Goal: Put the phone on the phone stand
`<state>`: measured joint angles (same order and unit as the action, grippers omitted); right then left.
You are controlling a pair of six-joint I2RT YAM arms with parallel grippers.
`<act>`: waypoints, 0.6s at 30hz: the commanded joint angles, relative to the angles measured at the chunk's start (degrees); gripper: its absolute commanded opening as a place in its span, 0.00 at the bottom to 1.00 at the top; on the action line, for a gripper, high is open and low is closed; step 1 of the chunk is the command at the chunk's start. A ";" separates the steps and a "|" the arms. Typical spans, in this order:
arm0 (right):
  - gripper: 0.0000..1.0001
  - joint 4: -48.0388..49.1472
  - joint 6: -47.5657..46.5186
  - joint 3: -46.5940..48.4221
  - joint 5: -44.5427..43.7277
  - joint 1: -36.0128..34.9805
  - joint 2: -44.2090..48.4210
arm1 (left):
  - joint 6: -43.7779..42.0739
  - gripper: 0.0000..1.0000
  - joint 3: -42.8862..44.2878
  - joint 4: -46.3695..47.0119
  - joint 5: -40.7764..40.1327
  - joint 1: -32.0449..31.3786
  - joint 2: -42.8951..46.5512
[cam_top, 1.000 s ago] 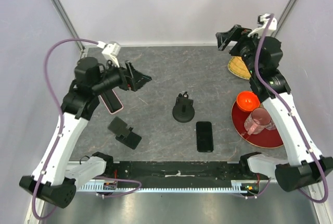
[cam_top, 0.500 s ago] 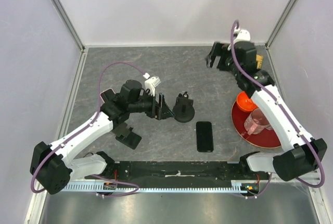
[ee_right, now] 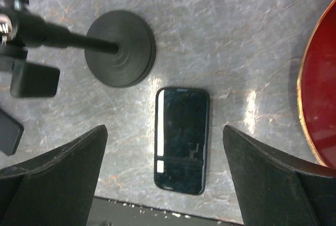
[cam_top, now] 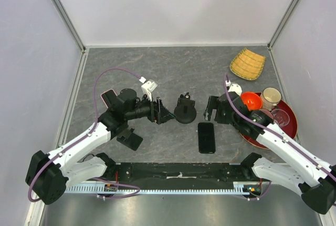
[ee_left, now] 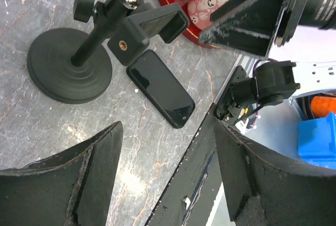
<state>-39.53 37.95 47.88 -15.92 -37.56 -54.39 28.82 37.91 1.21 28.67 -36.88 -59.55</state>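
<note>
1. Your flat black rectangular phone lies on the grey marbled table, just near-right of the black round-based phone stand.
2. Your right gripper, jaws spread and empty, hangs just right of that stand.
3. Your left gripper, likewise spread, sits just left.

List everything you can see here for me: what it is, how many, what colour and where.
phone: one, black, lying flat, front centre
phone stand: one, black, centre, just behind the phone
wedge-shaped holder: one, black, front left
woven basket: one, yellow, back right
plate: one, red, right side
bowl: one, orange, on the plate
mugs: two, one beige and one pink, on the plate
glass: one, clear, on the plate
table: one, grey
left gripper: one, black, open, left of the stand
right gripper: one, black, open, right of the stand
</note>
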 commanded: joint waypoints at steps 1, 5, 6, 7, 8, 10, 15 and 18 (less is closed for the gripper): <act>0.98 -3.89 7.38 -2.78 -0.25 -3.91 -0.10 | 1.07 0.77 -1.26 4.41 -1.42 -0.29 2.94; 0.98 -3.63 11.52 -4.90 -1.65 -9.27 -3.08 | 0.01 0.78 -1.09 3.10 -2.03 -0.29 3.65; 0.98 -3.71 12.48 -5.42 -3.92 -11.81 -4.39 | -0.16 0.78 -1.00 2.48 -2.03 -0.29 3.91; 0.98 -3.54 14.41 -5.69 -4.81 -12.88 -5.02 | -0.34 0.78 -0.91 2.13 -2.30 -0.29 4.09; 0.98 -3.45 15.21 -6.04 -5.52 -14.63 -5.72 | -0.60 0.78 -0.91 1.87 -2.65 -0.29 4.35; 0.98 -3.27 17.14 -6.83 -7.36 -15.70 -8.18 | -0.78 0.78 -0.91 1.17 -3.09 -0.29 5.41; 0.98 -2.05 22.86 -7.89 -9.39 -20.09 -15.02 | -1.31 0.78 -0.65 -0.33 -4.06 -0.29 7.08; 0.98 -1.87 25.32 -7.62 -11.06 -21.50 -19.07 | -1.48 0.78 -0.21 -0.86 -4.14 -0.29 7.26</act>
<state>-42.44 57.17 40.38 -22.76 -57.23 -69.25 28.77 36.97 0.75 25.61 -36.88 -53.12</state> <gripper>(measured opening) 0.982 0.780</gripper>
